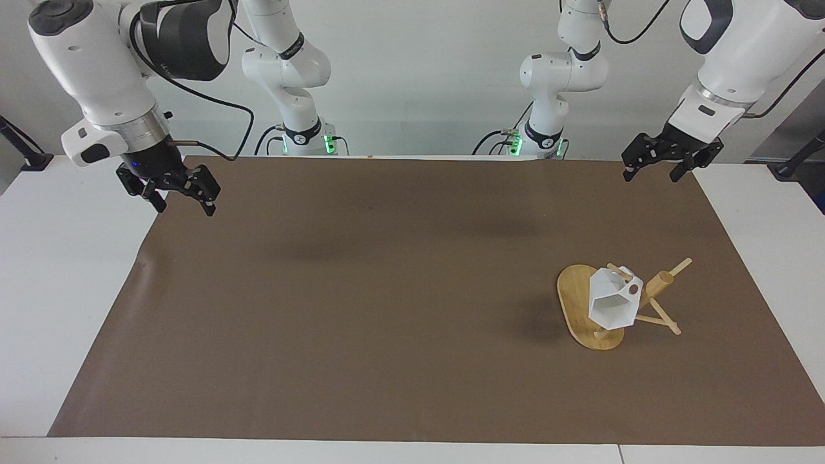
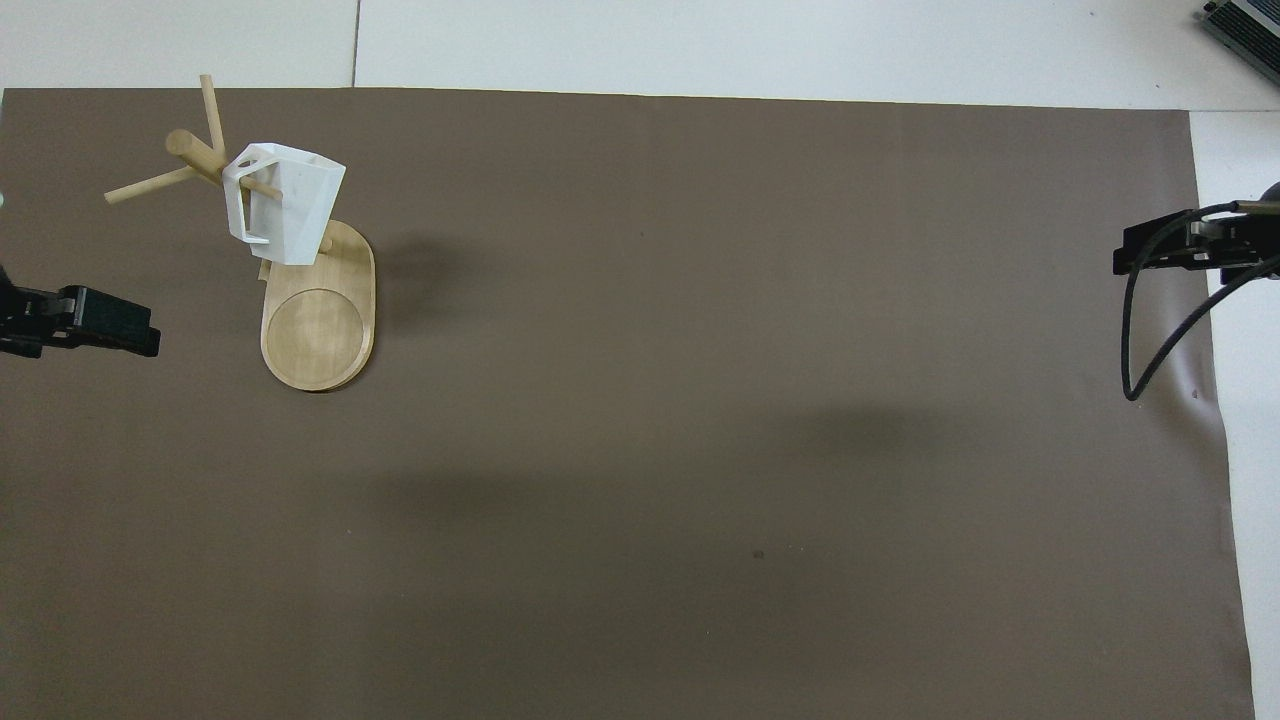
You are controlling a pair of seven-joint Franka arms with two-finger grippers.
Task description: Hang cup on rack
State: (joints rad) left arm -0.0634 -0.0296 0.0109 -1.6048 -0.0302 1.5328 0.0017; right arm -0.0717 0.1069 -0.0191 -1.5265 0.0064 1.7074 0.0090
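You have the cup (image 1: pixel 610 303) hanging on the rack (image 1: pixel 580 308), at the left arm's end of the table: one thin peg passes through the handle, and the cup tilts away from the post with its hexagonal mouth turned toward the facing camera. You can see into that mouth, and nothing lies inside it. From overhead the cup (image 2: pixel 283 205) hangs over the post end of the oval base, while the round recess (image 2: pixel 315 331) in the base's other end holds nothing. The rack (image 2: pixel 318 335) stands on the brown mat (image 1: pixel 361 309), its post and the other pegs bare. Your left gripper (image 1: pixel 655 167) is up in the air over the middle of the mat's side at its own end of the table, well apart from the rack; its fingers stand spread and hold nothing. Overhead, your left gripper (image 2: pixel 95 322) shows at the picture's edge beside the rack's base, not touching it. Your right gripper (image 1: pixel 181 194) hangs over the mat's side at the right arm's end, likewise spread and carrying nothing; overhead, your right gripper (image 2: pixel 1165 248) juts in over the mat's edge with a black cable (image 2: pixel 1150 335) looping below it. Both arms wait clear of the cup.
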